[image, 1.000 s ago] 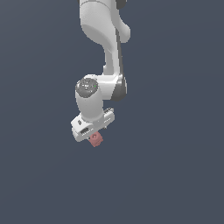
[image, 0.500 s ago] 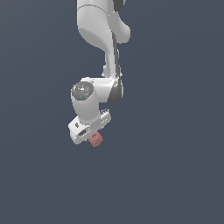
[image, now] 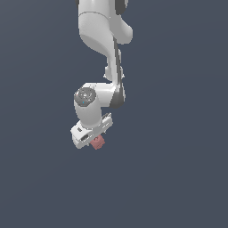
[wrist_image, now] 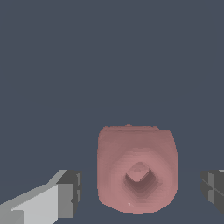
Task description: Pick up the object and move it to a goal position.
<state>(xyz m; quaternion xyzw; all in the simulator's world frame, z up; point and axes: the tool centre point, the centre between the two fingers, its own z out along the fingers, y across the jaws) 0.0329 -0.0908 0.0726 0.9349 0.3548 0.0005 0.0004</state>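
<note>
The object (image: 98, 142) is a small pinkish-red block, much smaller than the hand of the arm. It lies on the dark grey floor just under my gripper (image: 95, 143). In the wrist view the object (wrist_image: 137, 168) is a rounded cube with a square dent in its upper face. It sits between the two fingers of my gripper (wrist_image: 140, 189). One grey pad (wrist_image: 70, 192) and the other pad (wrist_image: 213, 187) each stand a little off its sides, with floor showing in both gaps. The gripper is open around it.
The white arm (image: 100, 40) comes down from the top of the exterior view. Around it there is only the flat dark grey floor (image: 178, 169). No goal marker shows.
The upper arm and wrist have shifted slightly toward the exterior view's left. The hand stays over the block, which has not moved.
</note>
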